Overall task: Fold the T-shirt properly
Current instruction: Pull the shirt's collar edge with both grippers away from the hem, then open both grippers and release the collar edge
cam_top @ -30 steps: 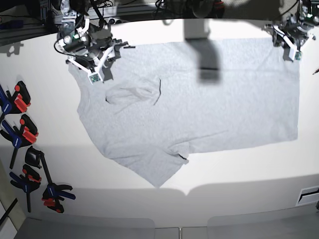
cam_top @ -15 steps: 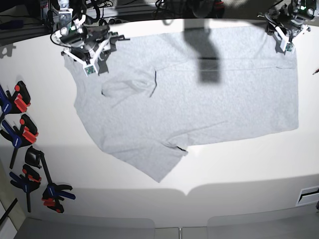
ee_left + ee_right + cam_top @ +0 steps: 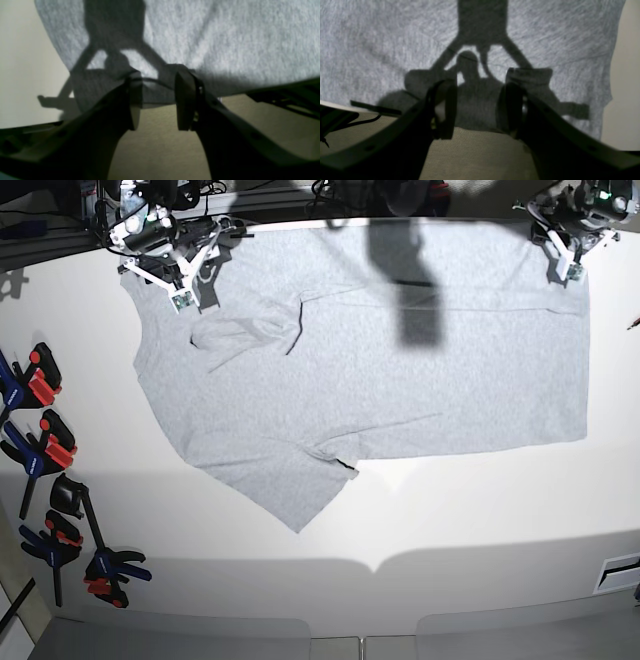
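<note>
White tabletop (image 3: 500, 510) fills most of the base view, with a row of red, blue and black spring clamps (image 3: 50, 480) lying down its left edge and a dark band of rig and cables along the top. Spread across the upper half of the surface lies the T-shirt (image 3: 400, 380), plain grey side up, one long edge running along the far rim of the table, a sleeve pointing toward the lower centre and a loose rumple near the upper left. At the upper right of the base view the left gripper (image 3: 562, 252) is at the shirt's corner, and the left wrist view shows its fingers (image 3: 183, 100) part open at the grey hem. At the upper left the right gripper (image 3: 180, 277) is at the opposite far corner, and the right wrist view shows its fingers (image 3: 445, 110) part open at the edge of the fabric. Judging by this, the step in hand is the spreading stage: both far corners are held and the shirt is being laid flat for folding, with no fold made yet. The next move likely calls for tensioning the cloth evenly so the rumple and the twisted sleeve flatten, then letting go cleanly without dragging the corners.
</note>
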Motion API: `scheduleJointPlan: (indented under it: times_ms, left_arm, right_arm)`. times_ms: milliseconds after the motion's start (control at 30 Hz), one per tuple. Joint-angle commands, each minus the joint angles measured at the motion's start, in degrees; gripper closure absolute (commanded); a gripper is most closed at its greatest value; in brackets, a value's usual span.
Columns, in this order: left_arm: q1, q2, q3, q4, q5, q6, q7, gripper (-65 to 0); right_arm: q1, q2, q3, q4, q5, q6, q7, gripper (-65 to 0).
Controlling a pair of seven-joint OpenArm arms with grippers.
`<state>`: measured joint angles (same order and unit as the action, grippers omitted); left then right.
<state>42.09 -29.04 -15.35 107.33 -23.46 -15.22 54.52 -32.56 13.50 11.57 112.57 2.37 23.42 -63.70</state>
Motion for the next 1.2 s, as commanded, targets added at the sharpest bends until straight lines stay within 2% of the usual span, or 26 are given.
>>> scheduleJointPlan:
  times_ms: [0,100,233,467,500,600,667,967,1067,1167]
  left_arm:
    - [0.94,-0.39,0.00,0.79,0.68,-0.44,2.49,-21.6]
    - [0.94,-0.72,0.00,1.75,1.09,-0.44,3.37,-21.6]
    - [0.87,-0.68,0.00,2.73,1.11,-0.42,-0.81,-21.6]
    - [0.46,-0.70,0.00,4.48,2.29,-0.37,-1.40,-21.6]
    - [0.46,-0.70,-0.04,5.01,3.48,-0.13,-1.92,-21.6]
    - [0.46,-0.70,-0.04,7.06,9.14,4.09,-3.80,-21.6]
    - [0.46,-0.70,-0.04,8.61,12.87,5.27,-3.80,-21.6]
    - [0.46,-0.70,-0.04,19.12,22.16,5.73,-5.35,-21.6]
    - [0.46,-0.68,-0.04,21.35,26.53,5.86,-12.28,-21.6]
    - [-0.24,-0.66,-0.04,21.27,29.62,5.88,-22.67,-21.6]
  right_arm:
    - [-0.48,0.48,0.11,0.57,-0.72,0.13,-0.48,-29.9]
    - [-0.48,0.50,0.09,0.57,-0.72,0.13,-0.44,-29.9]
    - [-0.46,0.48,0.09,0.57,-0.72,0.11,-0.15,-29.9]
    - [-0.44,0.50,0.09,0.66,-0.76,0.13,0.66,-29.9]
    - [-0.39,0.50,0.11,0.79,-0.98,0.13,1.31,-29.9]
    - [0.87,0.50,0.09,1.64,-1.92,0.11,2.36,-29.9]
    - [2.12,0.50,0.11,2.49,-2.45,0.11,2.25,-29.9]
    - [8.28,0.48,0.09,10.05,-1.97,0.09,4.46,-29.9]
    - [11.13,0.48,0.09,12.02,-1.64,-0.42,6.27,-29.9]
    - [14.47,0.44,0.07,12.24,3.93,-2.69,5.73,-30.0]
